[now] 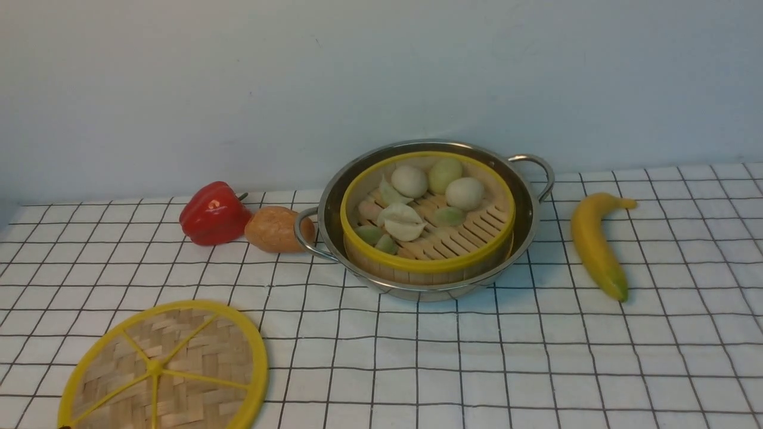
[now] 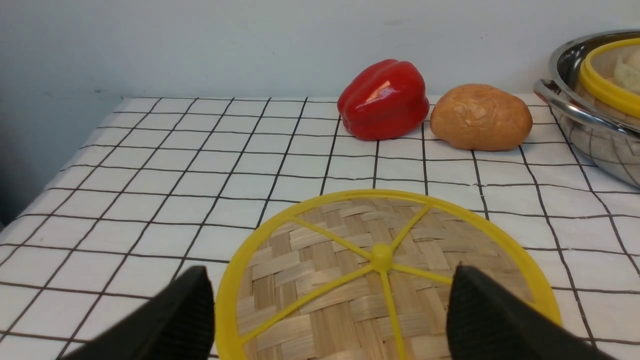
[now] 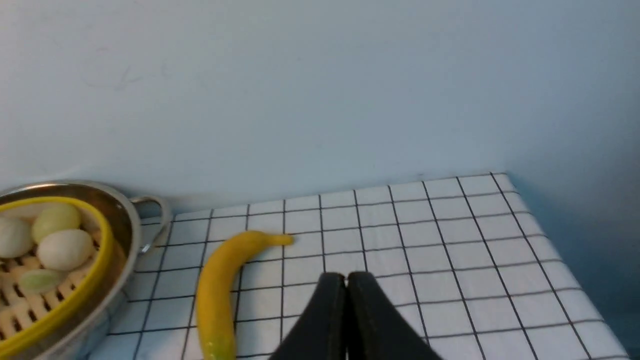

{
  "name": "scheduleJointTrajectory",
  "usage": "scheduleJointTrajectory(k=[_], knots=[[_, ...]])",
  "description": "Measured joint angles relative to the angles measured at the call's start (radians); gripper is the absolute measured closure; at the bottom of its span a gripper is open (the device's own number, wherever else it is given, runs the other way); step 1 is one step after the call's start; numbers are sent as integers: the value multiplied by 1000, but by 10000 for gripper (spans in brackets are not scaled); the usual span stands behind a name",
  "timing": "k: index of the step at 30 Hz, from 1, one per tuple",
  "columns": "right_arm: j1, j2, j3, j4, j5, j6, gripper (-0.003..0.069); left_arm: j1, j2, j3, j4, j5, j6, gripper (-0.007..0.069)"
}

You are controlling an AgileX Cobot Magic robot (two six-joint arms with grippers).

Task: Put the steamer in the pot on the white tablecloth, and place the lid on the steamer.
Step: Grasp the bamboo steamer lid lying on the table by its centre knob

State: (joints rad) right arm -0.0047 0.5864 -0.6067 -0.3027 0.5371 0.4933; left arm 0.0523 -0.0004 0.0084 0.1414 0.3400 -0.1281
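The bamboo steamer (image 1: 428, 217) with pale dumplings sits inside the shiny pot (image 1: 331, 208) on the white tablecloth (image 1: 477, 357). The woven lid (image 1: 167, 366) lies flat near the cloth's front left corner. In the left wrist view my left gripper (image 2: 330, 272) stands open over the lid (image 2: 370, 270), one finger off its rim, the other finger above its weave. My right gripper (image 3: 346, 276) is shut and empty, hovering over bare cloth beside the banana. Neither gripper shows in the front view.
A red pepper (image 1: 213, 213) and a brown potato (image 1: 275, 229) lie left of the pot. A yellow banana (image 1: 598, 243) lies to its right. The pot (image 3: 120, 220) and the banana (image 3: 220, 285) also show in the right wrist view. A pale wall stands behind.
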Motion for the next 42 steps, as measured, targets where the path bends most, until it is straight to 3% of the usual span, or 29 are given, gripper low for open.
scheduleJointTrajectory(k=[6,11,19,28,35,37,42], knots=[[-77,-279,387,11,-279,0,622,0,0,0,0,0,0,46],[-78,-455,528,45,-352,15,612,0,0,0,0,0,0,46],[-78,-548,577,55,-340,25,595,0,0,0,0,0,0,46],[-59,-580,615,-12,-171,-9,562,0,0,0,0,0,0,46],[-36,-581,615,117,-170,-276,545,0,0,0,0,0,0,46],[-36,-581,615,231,-168,-448,538,0,0,0,0,0,0,46],[-36,-581,615,343,-160,-592,528,0,0,0,0,0,0,46]])
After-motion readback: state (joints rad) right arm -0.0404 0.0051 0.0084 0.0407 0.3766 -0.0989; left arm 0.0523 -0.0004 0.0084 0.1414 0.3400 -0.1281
